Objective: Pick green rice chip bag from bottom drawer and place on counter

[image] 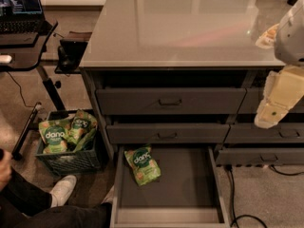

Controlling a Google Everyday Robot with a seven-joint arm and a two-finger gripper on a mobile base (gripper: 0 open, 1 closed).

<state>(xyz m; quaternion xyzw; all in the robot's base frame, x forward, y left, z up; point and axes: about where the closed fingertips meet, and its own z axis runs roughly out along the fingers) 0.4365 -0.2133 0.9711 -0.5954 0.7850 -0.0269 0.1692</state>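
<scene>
the bottom drawer is pulled wide open at the foot of the cabinet, its dark floor showing. the green rice chip bag lies flat on that floor in the back left corner, logo up and slightly tilted, close to the left wall, with the rest of the drawer floor to its right.

the gripper hangs at the right edge of the view, pale and cream coloured, below the counter's front edge and in front of the right-hand drawers. it is well apart from the bag and higher than the open drawer. it is fully open, and it carries nothing that can be seen.

the counter is a wide glossy grey top above the cabinet. two closed drawers sit between it and the open one.

to the left, on the floor, a black crate holds a bunch of similar green bags. beside it stands a black desk with a laptop, and a person's white shoe rests near the crate.
</scene>
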